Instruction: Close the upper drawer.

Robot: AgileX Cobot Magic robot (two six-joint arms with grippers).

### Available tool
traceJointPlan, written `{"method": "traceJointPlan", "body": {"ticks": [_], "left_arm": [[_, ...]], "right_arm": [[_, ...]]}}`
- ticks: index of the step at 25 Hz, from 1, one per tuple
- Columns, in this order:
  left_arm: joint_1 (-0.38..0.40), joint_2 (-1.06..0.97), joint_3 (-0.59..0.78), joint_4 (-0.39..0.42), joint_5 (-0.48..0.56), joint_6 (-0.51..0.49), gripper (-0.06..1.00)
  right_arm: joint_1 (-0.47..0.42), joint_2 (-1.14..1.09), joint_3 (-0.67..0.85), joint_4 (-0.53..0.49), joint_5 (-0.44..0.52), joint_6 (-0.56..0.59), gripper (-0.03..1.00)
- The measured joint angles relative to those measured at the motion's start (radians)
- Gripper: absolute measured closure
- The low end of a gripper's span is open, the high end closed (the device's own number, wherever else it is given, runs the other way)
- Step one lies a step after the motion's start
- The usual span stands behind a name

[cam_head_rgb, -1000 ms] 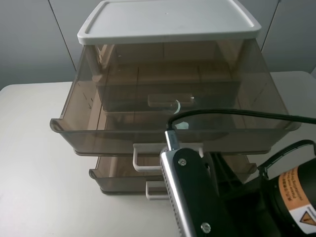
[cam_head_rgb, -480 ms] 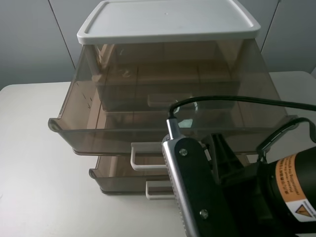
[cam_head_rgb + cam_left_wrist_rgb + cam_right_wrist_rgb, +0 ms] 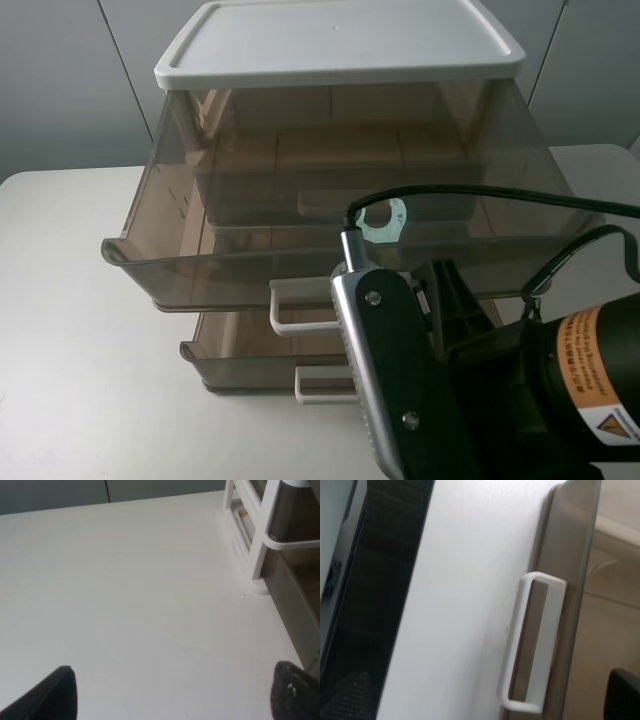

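Note:
The upper drawer (image 3: 230,270) is smoky-brown and translucent and stands pulled far out of the white-topped cabinet (image 3: 330,40). Its white loop handle (image 3: 300,305) sits on the tall front wall. My right arm (image 3: 400,380) is low in front of that handle and hides its own gripper in the high view. In the right wrist view the white handle (image 3: 532,640) lies ahead of my right gripper (image 3: 485,702), whose jaws are wide apart; one black fingertip (image 3: 622,695) shows. My left gripper (image 3: 172,695) is open over bare table, empty.
A shallower brown drawer (image 3: 240,365) with its own white handle (image 3: 320,385) sticks out a little below the upper one. Another drawer front shows inside, behind the upper drawer. The cabinet's white frame (image 3: 260,545) stands beside my left gripper. The white table (image 3: 70,330) surrounds the cabinet.
My right arm has moved closer to the upper drawer's front. The drawer shifted only slightly and stays pulled out.

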Motion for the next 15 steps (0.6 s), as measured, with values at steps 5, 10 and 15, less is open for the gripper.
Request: {"method": "traceJointPlan", "body": {"ticks": [5,10,15], "left_arm": [[0.000,0.000,0.000,0.000,0.000,0.000,0.20],[0.000,0.000,0.000,0.000,0.000,0.000,0.20],[0.000,0.000,0.000,0.000,0.000,0.000,0.20]], "right_arm": [[0.000,0.001,0.000,-0.033,-0.067,0.000,0.27],[0.000,0.001,0.000,-0.033,-0.069,0.000,0.27],[0.000,0.001,0.000,-0.054,-0.069,0.000,0.27]]}}
